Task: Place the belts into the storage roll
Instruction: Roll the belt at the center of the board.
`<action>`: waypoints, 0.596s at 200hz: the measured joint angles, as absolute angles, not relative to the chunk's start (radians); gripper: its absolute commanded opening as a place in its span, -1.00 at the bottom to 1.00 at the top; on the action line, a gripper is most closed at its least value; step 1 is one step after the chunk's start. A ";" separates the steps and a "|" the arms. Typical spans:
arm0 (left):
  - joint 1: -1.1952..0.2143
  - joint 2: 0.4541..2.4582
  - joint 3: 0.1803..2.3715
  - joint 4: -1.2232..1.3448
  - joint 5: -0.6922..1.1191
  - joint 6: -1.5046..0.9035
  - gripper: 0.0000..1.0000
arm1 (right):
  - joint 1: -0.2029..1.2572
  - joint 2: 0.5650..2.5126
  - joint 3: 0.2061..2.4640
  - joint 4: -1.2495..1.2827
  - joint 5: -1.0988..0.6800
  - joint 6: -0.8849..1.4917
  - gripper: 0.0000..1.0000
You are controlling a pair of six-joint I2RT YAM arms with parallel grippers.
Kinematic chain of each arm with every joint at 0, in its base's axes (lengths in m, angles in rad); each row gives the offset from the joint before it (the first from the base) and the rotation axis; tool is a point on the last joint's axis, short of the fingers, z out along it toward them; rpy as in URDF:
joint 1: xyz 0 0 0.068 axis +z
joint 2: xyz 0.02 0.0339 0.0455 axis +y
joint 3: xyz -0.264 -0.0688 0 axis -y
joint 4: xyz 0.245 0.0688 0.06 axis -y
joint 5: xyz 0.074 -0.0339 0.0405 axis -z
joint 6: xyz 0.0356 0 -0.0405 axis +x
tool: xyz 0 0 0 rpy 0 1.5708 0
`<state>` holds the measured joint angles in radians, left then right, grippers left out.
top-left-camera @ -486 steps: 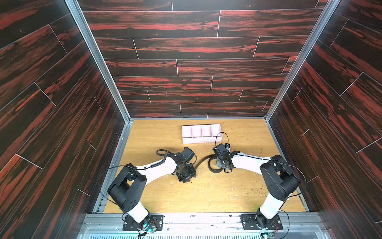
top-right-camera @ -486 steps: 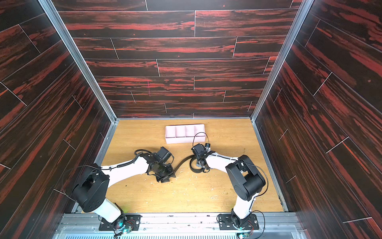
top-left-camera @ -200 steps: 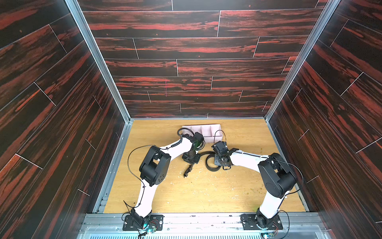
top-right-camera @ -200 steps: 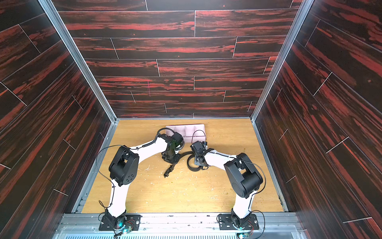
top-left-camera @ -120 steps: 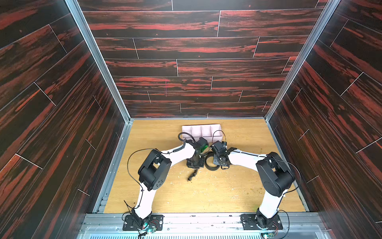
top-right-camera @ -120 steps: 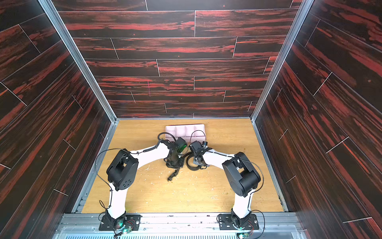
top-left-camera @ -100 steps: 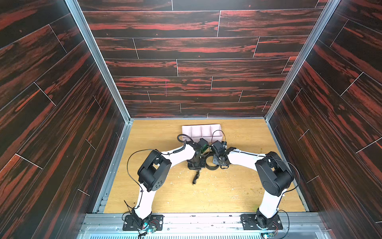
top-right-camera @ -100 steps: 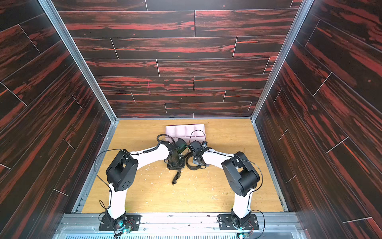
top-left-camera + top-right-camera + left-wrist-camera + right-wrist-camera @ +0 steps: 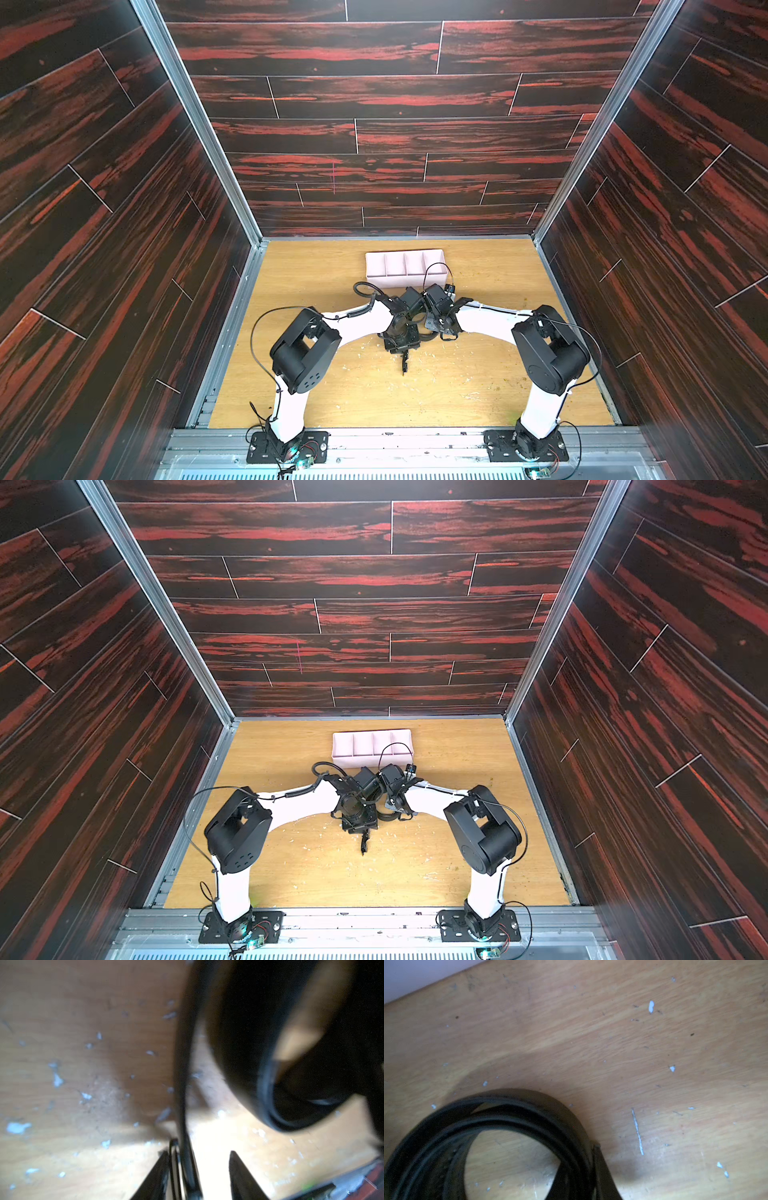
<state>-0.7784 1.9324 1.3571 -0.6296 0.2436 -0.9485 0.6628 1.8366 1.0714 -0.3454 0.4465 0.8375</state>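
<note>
The left gripper [image 9: 198, 1154] has its jaws spread. A straight run of the belt [image 9: 182, 1064] passes on edge between them, close against 1 finger and with a clear gap to the other. Past that run the belt curls into a loose coil on the counter [image 9: 62, 1022]. In both top views this gripper [image 9: 402, 350] points down at the counter, and 1 end of the belt [image 9: 403, 365] sticks out from under it toward the robot bases; which end it is cannot be made out.

The right gripper [image 9: 581, 1167] is pinching the wall of the coil, with 1 finger [image 9: 601, 1167] outside the loop and the other seemingly inside it. The coil [image 9: 529, 1109] stands on edge on the counter [image 9: 654, 1043], in several overlapping turns. In a top view the right gripper [image 9: 437, 328] sits just beside the left one.

The storage roll [image 9: 395, 282] lies beyond both grippers toward the back wall, near them but apart, with its 4 compartments in a row. The belt [image 9: 364, 842] lies wholly outside it, in front of its near wall [image 9: 357, 761].
</note>
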 measured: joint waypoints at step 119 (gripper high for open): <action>-0.599 1.947 1.587 -0.724 0.286 -0.537 0.18 | 0.663 1.826 1.055 -0.327 0.422 0.837 -1.00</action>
